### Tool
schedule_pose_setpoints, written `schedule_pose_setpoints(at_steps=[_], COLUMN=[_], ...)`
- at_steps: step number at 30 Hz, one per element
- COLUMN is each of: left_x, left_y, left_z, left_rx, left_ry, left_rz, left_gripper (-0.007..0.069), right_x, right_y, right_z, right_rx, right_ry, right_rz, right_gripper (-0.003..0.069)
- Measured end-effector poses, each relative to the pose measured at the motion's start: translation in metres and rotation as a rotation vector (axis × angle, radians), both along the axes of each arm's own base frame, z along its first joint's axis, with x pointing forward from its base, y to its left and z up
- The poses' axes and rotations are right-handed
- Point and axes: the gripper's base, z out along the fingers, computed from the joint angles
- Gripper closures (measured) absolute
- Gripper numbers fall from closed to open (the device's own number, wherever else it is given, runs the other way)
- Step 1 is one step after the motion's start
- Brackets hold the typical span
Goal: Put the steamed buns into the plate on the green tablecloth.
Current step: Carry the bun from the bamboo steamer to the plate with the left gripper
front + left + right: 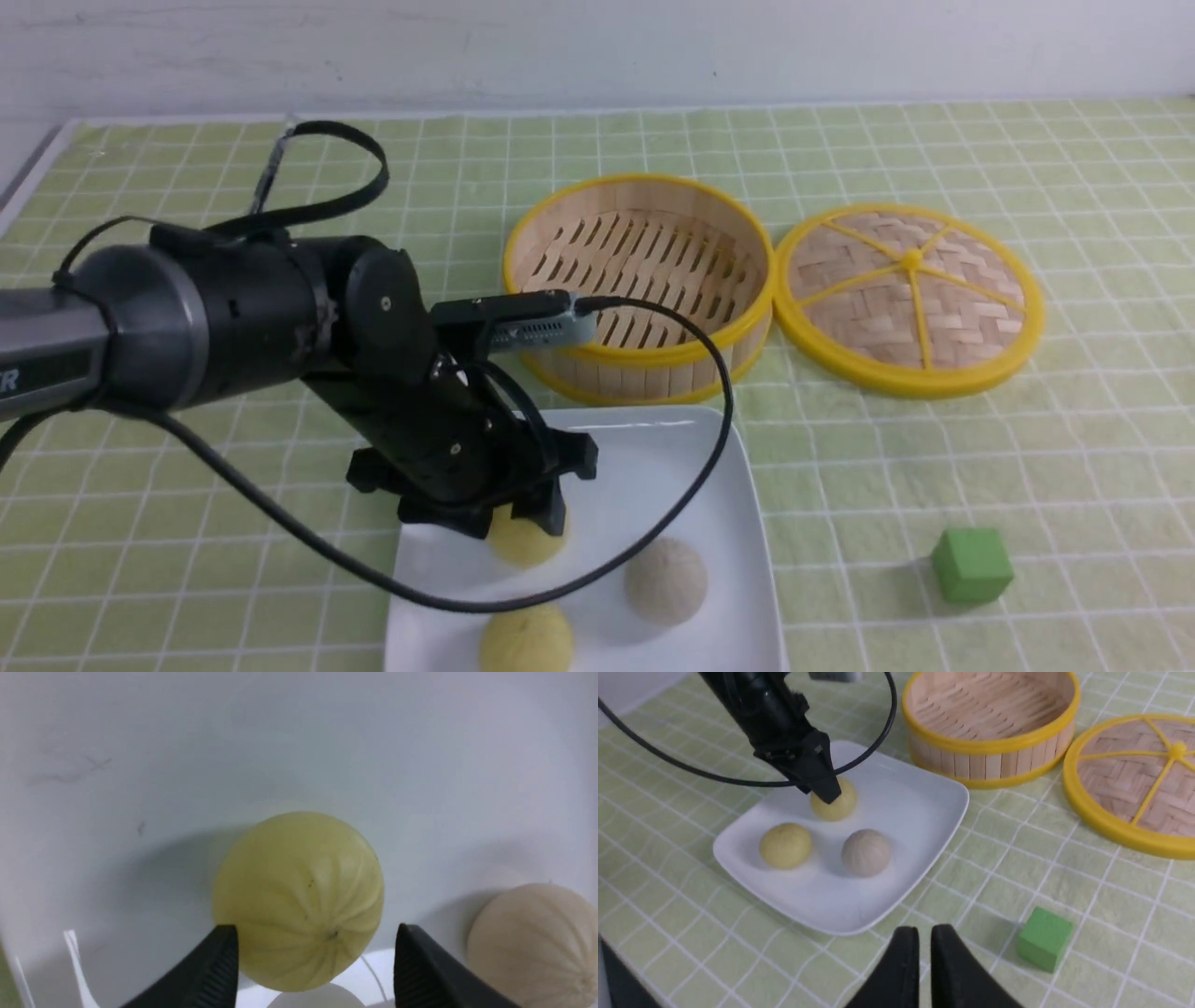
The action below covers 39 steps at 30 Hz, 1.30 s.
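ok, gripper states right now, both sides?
Left gripper: open, over a pale yellow round bun, not clamped on it.
Right gripper: slightly open, narrow gap between its tips, holding nothing.

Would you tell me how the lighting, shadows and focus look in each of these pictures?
Front view: even light, the woven lid and green cube fairly sharp; left wrist view: the yellow bun casts a soft shadow on the plate, the tool blurred and dark; right wrist view: gentle shading on the buns, no strong glare.
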Motion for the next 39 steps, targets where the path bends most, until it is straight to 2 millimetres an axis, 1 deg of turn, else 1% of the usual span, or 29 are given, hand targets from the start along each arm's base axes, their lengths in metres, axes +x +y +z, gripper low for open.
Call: schedule_pose_setpoints(at_steps=[4, 5, 7, 9, 10, 11, 12, 15, 16, 19, 27, 30, 33, 35, 36, 37, 39], left_x=[-0.001, -0.002, -0.003, -0.005, -0.006, -0.007, -0.007, -0.008, -0.008, -0.008, -0.009, -0.008, -0.008, -0.008, -0.008, -0.007, -0.007], left_y=[0.001, 0.001, 0.002, 0.002, 0.003, 0.003, 0.004, 0.004, 0.005, 0.005, 0.005, 0.005, 0.005, 0.005, 0.005, 0.005, 0.005], left_z=[0.005, 0.007, 0.009, 0.012, 0.014, 0.016, 0.017, 0.02, 0.021, 0.021, 0.021, 0.021, 0.021, 0.021, 0.021, 0.021, 0.022], left_rx=[-0.009, -0.011, -0.012, -0.014, -0.014, -0.015, -0.014, -0.012, -0.012, -0.01, -0.009, -0.007, -0.004, -0.006, -0.007, -0.006, -0.008], left_ry=[-0.003, -0.004, -0.005, -0.004, -0.006, -0.01, -0.014, -0.023, -0.024, -0.024, -0.022, -0.024, -0.026, -0.033, -0.034, -0.037, -0.042], left_rz=[0.016, 0.016, 0.014, 0.012, 0.01, 0.008, 0.006, 0.002, 0.001, -0.001, -0.002, -0.003, -0.004, -0.003, -0.003, -0.003, -0.002], left_gripper=[0.0167, 0.0172, 0.0199, 0.0253, 0.0295, 0.0356, 0.0388, 0.0543, 0.058, 0.0622, 0.0622, 0.0612, 0.0579, 0.0526, 0.0526, 0.0481, 0.0414], right_x=[0.013, 0.018, 0.022, 0.024, 0.025, 0.026, 0.027, 0.029, 0.029, 0.029, 0.029, 0.029, 0.029, 0.029, 0.029, 0.029, 0.028], right_y=[0.007, 0.01, 0.013, 0.014, 0.015, 0.016, 0.016, 0.017, 0.017, 0.017, 0.016, 0.016, 0.016, 0.016, 0.017, 0.017, 0.016], right_z=[-0.025, -0.033, -0.039, -0.04, -0.041, -0.041, -0.04, -0.04, -0.04, -0.04, -0.04, -0.04, -0.04, -0.04, -0.04, -0.04, -0.04], right_rx=[0.069, 0.075, 0.08, 0.074, 0.06, 0.046, 0.037, 0.022, 0.022, 0.024, 0.021, 0.021, 0.021, 0.021, 0.02, 0.019, 0.022], right_ry=[-0.04, -0.045, -0.061, -0.08, -0.093, -0.108, -0.118, -0.135, -0.136, -0.137, -0.139, -0.139, -0.139, -0.139, -0.139, -0.14, -0.144], right_rz=[-0.033, -0.038, -0.04, -0.036, -0.031, -0.027, -0.025, -0.023, -0.023, -0.023, -0.024, -0.024, -0.024, -0.024, -0.023, -0.023, -0.023], right_gripper=[0.0609, 0.0624, 0.0655, 0.0671, 0.0673, 0.0673, 0.0673, 0.0673, 0.0673, 0.0671, 0.0667, 0.0664, 0.0664, 0.0661, 0.066, 0.0659, 0.0658])
